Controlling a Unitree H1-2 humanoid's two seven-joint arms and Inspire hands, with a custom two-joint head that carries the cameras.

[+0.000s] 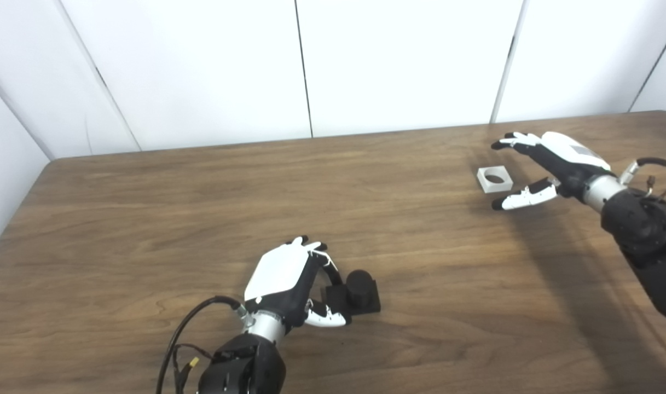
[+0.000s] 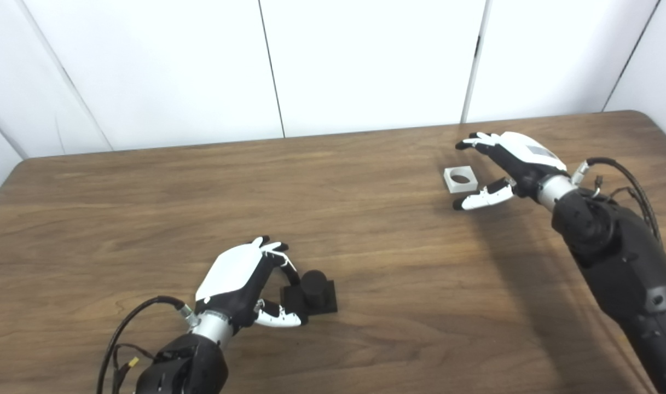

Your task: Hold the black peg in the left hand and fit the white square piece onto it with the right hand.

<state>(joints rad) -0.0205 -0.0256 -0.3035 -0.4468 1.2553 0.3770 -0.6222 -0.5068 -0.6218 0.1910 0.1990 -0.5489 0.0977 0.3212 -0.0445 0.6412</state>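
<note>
Left hand part shut at black peg (image 1: 357, 293), right hand open beside white square piece (image 1: 495, 179).

Near-left corner of black peg (image 1: 360, 291) base hidden behind left hand (image 1: 285, 280); contact between fingers and base not resolvable; right forearm cut off at right edge of both views and bottom edge of right eye view; left arm cut at bottom edge; table (image 1: 146, 219) cropped left, right, bottom; depth of hole in white square piece (image 1: 494, 179) too small to tell.
</note>
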